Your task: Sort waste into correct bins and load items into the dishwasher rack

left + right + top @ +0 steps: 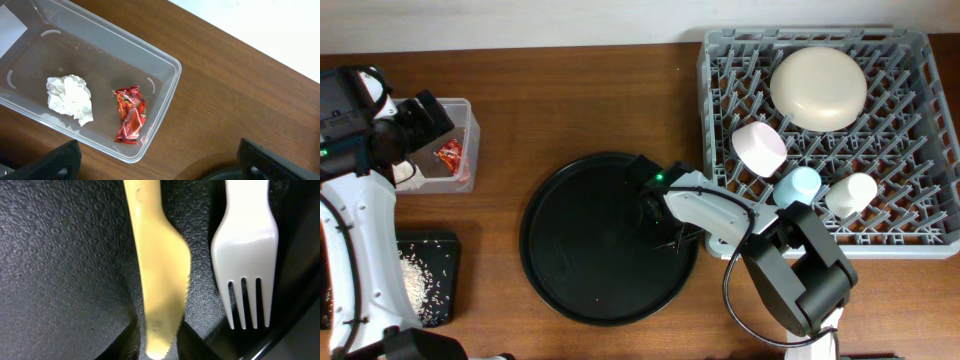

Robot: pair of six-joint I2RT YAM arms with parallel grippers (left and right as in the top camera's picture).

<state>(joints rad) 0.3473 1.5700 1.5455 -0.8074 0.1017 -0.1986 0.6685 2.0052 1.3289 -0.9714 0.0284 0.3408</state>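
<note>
The pale yellow knife (157, 270) lies flat on the round black tray (60, 255), directly beneath the right gripper (161, 347), its handle running away from the fingers. The jaws stand on either side of the blade's rounded tip; whether they are pressing on it I cannot tell. It is probably thin, light plastic, smooth and slightly bendy, so it may skid or twist. A pinch across its narrow width, nearer the middle, looks safer. One edge is finely serrated and the surface is glossy. A paler fork (245, 245) lies just beside it, parallel, tines towards the hand. The left gripper (167, 160) hangs spread and empty above the clear tub (165, 65) with the tissue wad (70, 97) and red wrapper (130, 120)
</note>
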